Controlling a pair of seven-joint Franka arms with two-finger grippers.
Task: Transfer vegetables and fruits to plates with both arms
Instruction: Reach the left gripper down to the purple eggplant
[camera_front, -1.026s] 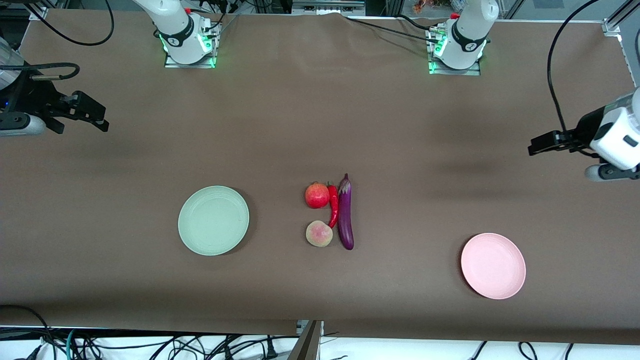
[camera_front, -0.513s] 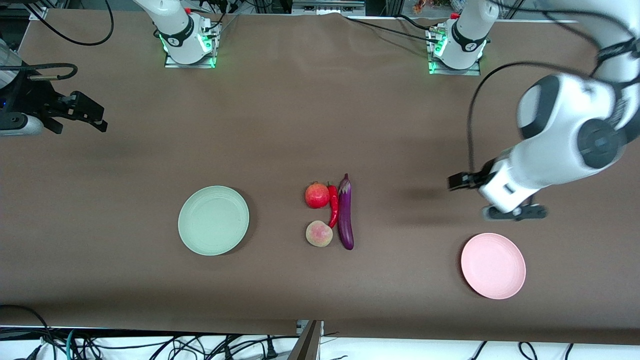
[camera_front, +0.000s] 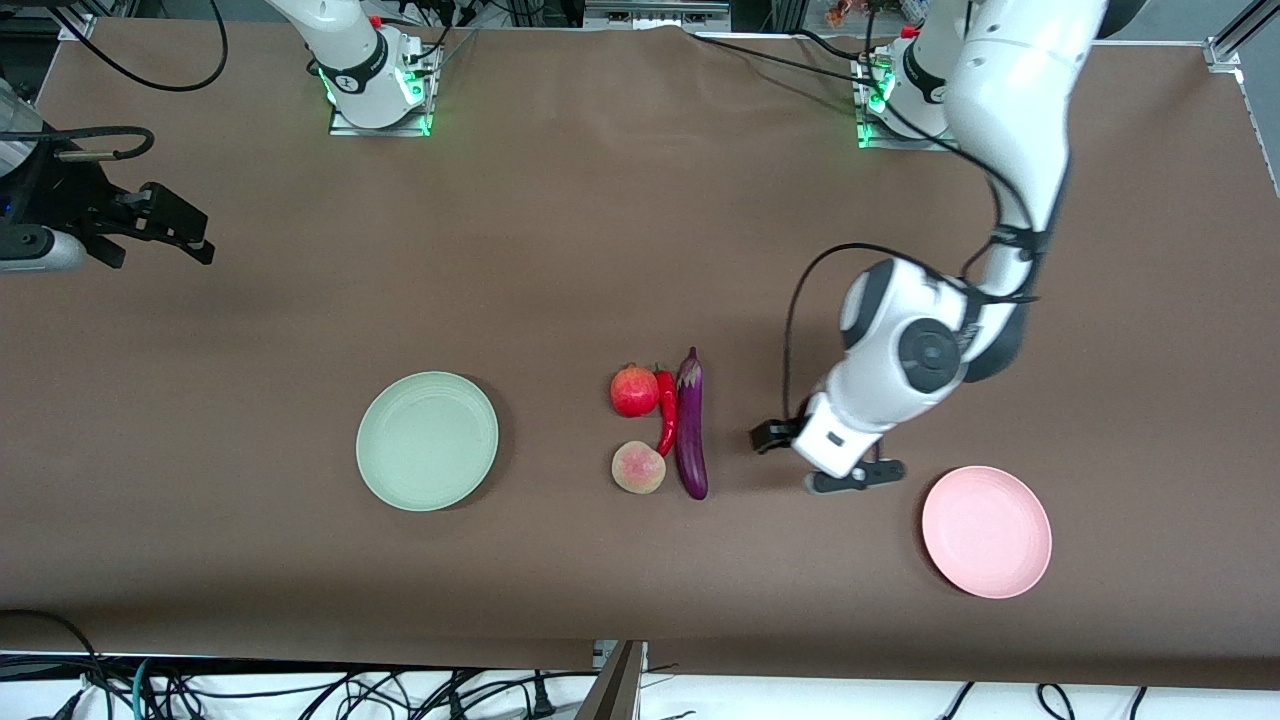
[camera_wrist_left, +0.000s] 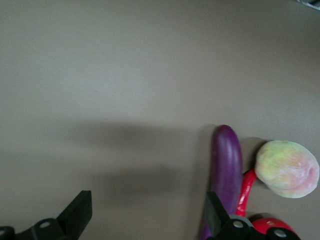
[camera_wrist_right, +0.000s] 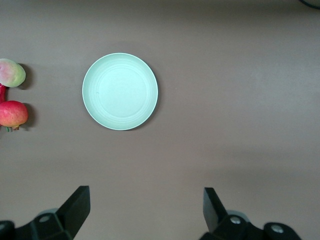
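The purple eggplant (camera_front: 691, 425), the red chili (camera_front: 667, 410), the red pomegranate (camera_front: 634, 391) and the peach (camera_front: 638, 467) lie close together at mid-table. The mint green plate (camera_front: 427, 441) lies toward the right arm's end and the pink plate (camera_front: 986, 532) toward the left arm's end; both are empty. My left gripper (camera_front: 768, 437) is open and empty over bare table between the eggplant and the pink plate. Its wrist view (camera_wrist_left: 147, 205) shows the eggplant (camera_wrist_left: 227, 165), peach (camera_wrist_left: 287, 169) and chili (camera_wrist_left: 245, 192) beside one finger. My right gripper (camera_front: 185, 235) is open, empty and waits at its table end.
The right wrist view, with the gripper (camera_wrist_right: 145, 197) over bare brown cloth, shows the green plate (camera_wrist_right: 120, 91), the peach (camera_wrist_right: 10, 72) and the pomegranate (camera_wrist_right: 12, 114). Both arm bases stand along the table edge farthest from the front camera. Cables hang below the nearest edge.
My left arm has swung in from its end of the table to beside the eggplant. The right arm, the produce and the plates have not moved.
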